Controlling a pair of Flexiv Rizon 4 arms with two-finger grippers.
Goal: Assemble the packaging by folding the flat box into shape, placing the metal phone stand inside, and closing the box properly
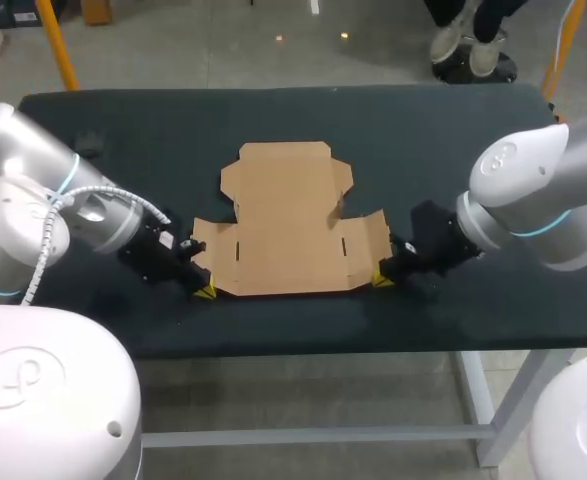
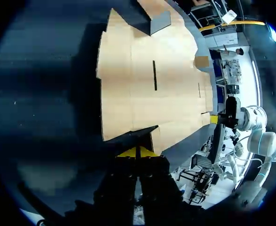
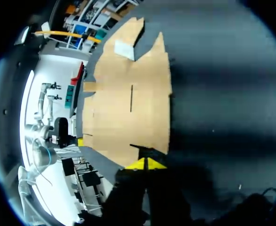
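While the flat box (image 1: 285, 225) is lying unfolded on the dark table (image 1: 123, 130), we are holding both arms low at its near edge, one at each corner. Our left gripper (image 1: 205, 291) is resting with its yellow tips at the near-left corner of the cardboard. Our right gripper (image 1: 382, 281) is sitting the same way at the near-right corner, so the sheet is lying between the two pairs of jaws.

Seen from the left wrist, the left jaws are pressing together, tip against tip, pinching nothing. The sheet's corner is lying just ahead of them and slightly to one side (whether the tips are touching its edge, we cannot tell). From the right wrist, the right jaws are likewise pressing against each other, holding nothing, and the cardboard's corner is lying just ahead of them.

A narrow dark slit (image 2: 154, 75) is running through the panel well ahead of the left jaws. A second slit (image 3: 131, 98) is showing in the panel ahead of the right jaws. Across the sheet from the left jaws, the right gripper's yellow tip is showing at the opposite corner. The tuck flap (image 1: 283, 152) is lying farthest from both pairs of jaws, pointing toward the table's far side.
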